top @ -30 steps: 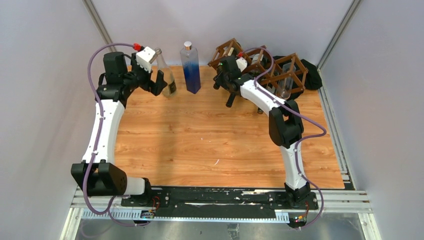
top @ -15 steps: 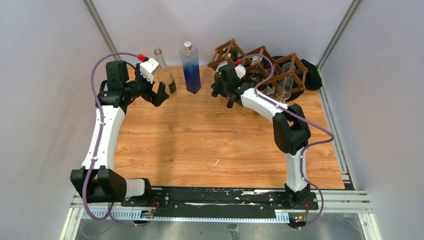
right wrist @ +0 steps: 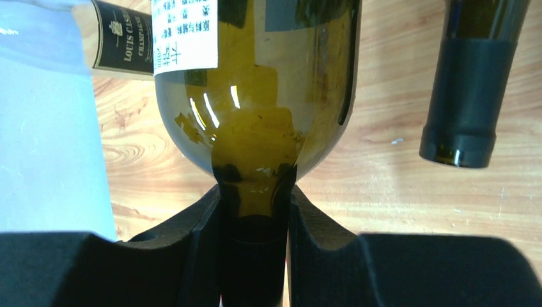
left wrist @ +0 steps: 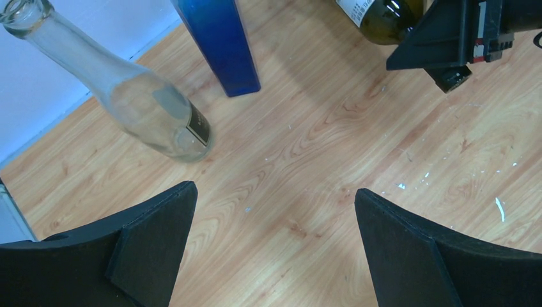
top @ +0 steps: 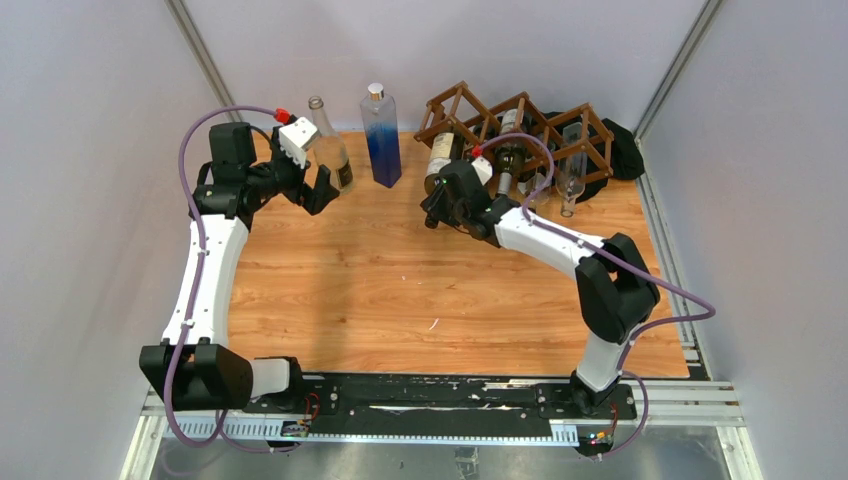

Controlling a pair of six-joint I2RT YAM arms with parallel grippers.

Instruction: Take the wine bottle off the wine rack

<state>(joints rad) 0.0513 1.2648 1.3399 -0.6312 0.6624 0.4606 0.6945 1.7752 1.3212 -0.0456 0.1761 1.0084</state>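
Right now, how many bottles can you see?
6: clear bottle, blue bottle standing back left; green bottle in right hand, another's dark neck beside it; dark bottle, second clear bottle in rack. More may hide.

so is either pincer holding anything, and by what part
The right pincer is shut on the neck of the green wine bottle, just below its shoulder. The left pincer is open and holds nothing.

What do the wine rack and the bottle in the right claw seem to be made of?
The wine rack looks like dark brown stained wood, matt: thin straight slats joined in a lattice. The bottle gripped at its neck by the right claw looks like olive-green glass, glossy: bright reflections and see-through walls.
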